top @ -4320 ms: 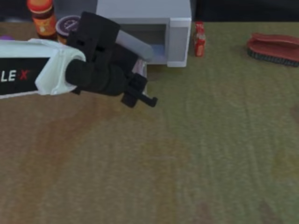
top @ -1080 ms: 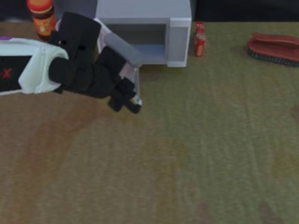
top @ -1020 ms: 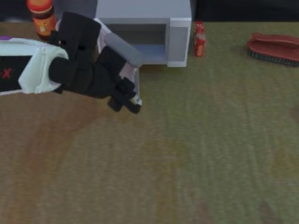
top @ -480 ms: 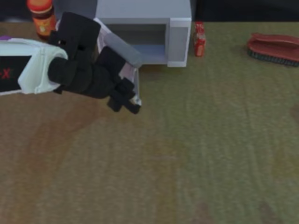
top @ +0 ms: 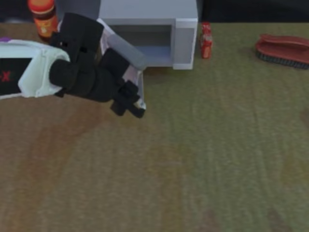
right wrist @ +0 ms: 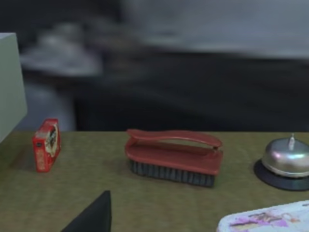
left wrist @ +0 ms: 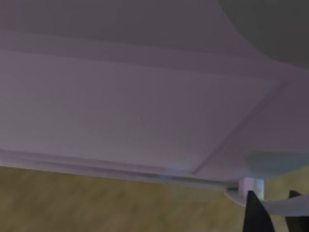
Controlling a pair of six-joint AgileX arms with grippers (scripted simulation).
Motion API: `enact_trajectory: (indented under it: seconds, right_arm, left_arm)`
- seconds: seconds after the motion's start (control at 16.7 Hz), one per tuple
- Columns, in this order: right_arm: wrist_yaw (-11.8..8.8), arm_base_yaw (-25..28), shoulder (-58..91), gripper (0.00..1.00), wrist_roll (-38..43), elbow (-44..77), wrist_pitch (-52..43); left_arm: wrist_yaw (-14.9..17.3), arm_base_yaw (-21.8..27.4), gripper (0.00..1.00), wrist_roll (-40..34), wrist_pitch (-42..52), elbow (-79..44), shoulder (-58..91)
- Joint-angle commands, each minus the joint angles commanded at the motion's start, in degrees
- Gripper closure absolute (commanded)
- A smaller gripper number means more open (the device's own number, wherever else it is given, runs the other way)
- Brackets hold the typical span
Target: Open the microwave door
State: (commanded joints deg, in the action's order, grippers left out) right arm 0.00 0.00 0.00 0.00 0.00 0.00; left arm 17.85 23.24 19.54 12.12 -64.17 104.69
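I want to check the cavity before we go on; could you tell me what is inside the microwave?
With the microwave door swung open, the microwave shows only a bare grey cavity from above. Its left part is hidden behind the door and the left gripper.

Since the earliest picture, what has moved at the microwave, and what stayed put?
The left gripper has swung the microwave door wider open, moving toward the table's left, shut on the door handle. Over the last second, almost no movement. The microwave, red box and brush stayed put.
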Motion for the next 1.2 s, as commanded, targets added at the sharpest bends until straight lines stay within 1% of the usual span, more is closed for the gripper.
enact_trajectory:
  seconds: [0.3, 0.48, 0.9, 1.2]
  right_arm:
    - [0.0, 0.0, 0.0, 0.0, 0.0, 0.0, 0.0]
    - [0.0, 0.0, 0.0, 0.0, 0.0, 0.0, 0.0]
    - [0.0, 0.0, 0.0, 0.0, 0.0, 0.0, 0.0]
    - [0.0, 0.0, 0.0, 0.0, 0.0, 0.0, 0.0]
  left_arm:
    - [0.0, 0.0, 1.0, 0.0, 0.0, 0.0, 0.0]
    - [0.8, 0.1, 1.0, 0.4, 0.3, 0.2, 0.0]
    - [3.5, -2.1, 1.0, 5.0, 1.8, 0.3, -0.5]
    - [3.5, -2.1, 1.0, 5.0, 1.9, 0.3, -0.5]
